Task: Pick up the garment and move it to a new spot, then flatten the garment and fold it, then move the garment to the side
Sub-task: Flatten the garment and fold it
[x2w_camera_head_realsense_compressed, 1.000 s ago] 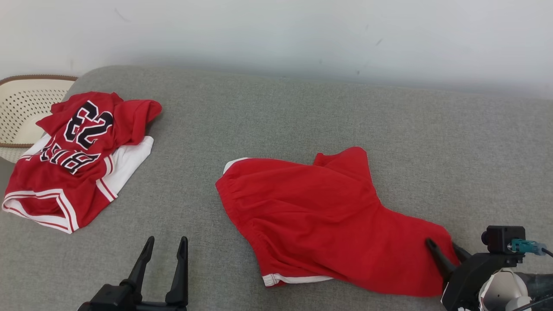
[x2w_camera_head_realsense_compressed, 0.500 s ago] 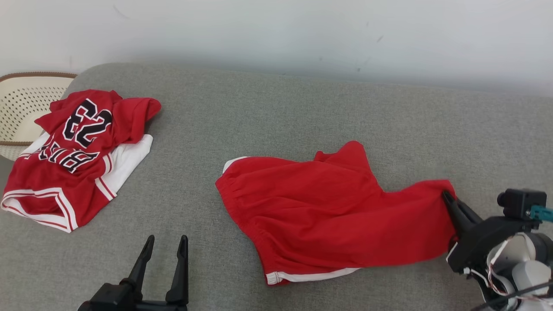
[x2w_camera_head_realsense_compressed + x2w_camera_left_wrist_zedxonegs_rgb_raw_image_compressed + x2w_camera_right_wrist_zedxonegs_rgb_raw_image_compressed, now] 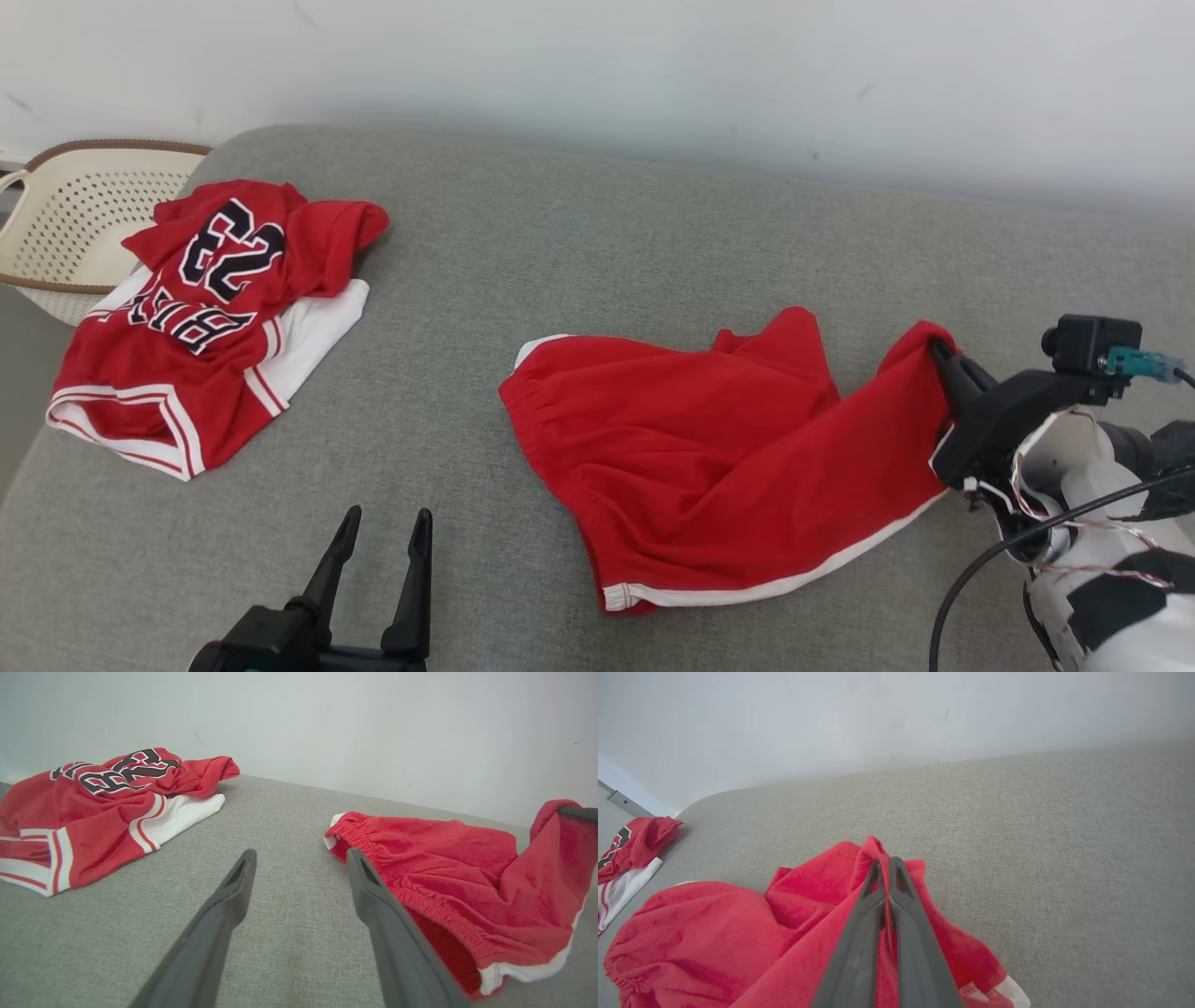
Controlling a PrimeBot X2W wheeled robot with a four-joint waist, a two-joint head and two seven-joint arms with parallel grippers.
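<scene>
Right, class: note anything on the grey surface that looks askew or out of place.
The red shorts lie rumpled, one corner lifted off the grey surface, pinched in the right gripper. The jersey pile is crumpled too.

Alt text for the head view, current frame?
The right hand, shut, pinches one leg of the red shorts, holding it raised off a grey cushion. The left hand hovers open at lower left. A red number 23 jersey lies crumpled far left near a cream basket.

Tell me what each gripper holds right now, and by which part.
The right gripper is shut on the red shorts, pinching the edge of one leg, far from the waistband. The left gripper is open and empty.
</scene>
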